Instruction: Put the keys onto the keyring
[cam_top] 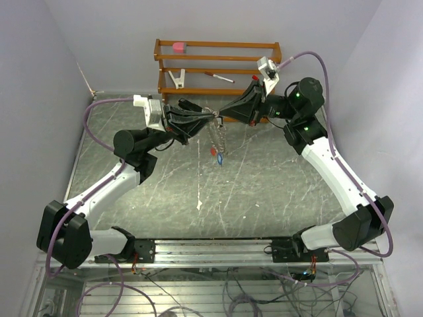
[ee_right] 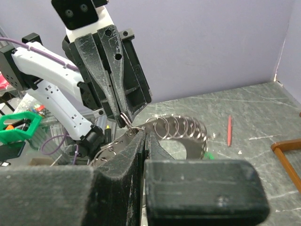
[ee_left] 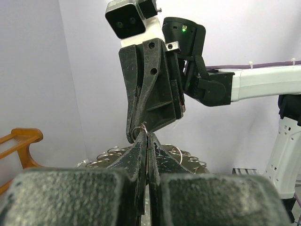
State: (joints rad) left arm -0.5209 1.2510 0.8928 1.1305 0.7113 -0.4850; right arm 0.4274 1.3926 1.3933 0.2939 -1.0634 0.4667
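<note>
Tabletop (cam_top: 277,191): dark green, marbled with pale veins, plain lilac walls on three sides. Left arm (cam_top: 106,191) and right arm (cam_top: 337,172) both reach inward and meet over the rear middle of the table, tips nose to nose.

Wooden rack (cam_top: 218,66) stands at the back wall. It carries a pink block (cam_top: 178,47), a pale clip (cam_top: 177,79) and a red-capped pen (cam_top: 219,78).

Keyring (cam_top: 217,135): hangs from the point where the two tips meet and is seen nearly edge-on from overhead. In the wrist views it is a flat, thin grey metal band (ee_right: 181,129) with small wire loops standing in a row along its rim, like teeth on a wheel. Cannot tell whether its lower end touches the table.

Keys (cam_top: 217,153): bunched at the lower end of the keyring. A red tag (cam_top: 213,150) sits just above a blue tag (cam_top: 219,159). The metal blades are too small to make out.

Left gripper (cam_top: 210,116): jaws pressed together, pinching one small wire loop (ee_right: 126,120) on the keyring's rim.

Right gripper (cam_top: 219,115): jaws also pressed flat together, tip right at the rim beside that loop. Cannot tell whether any metal is caught between them.

Red pen (ee_right: 229,131) lies on the table beyond the keyring, well apart from it. Green lamp (ee_left: 182,28) is lit on the right arm's wrist joint. White scrap (cam_top: 199,205) lies on the table nearer the bases.
</note>
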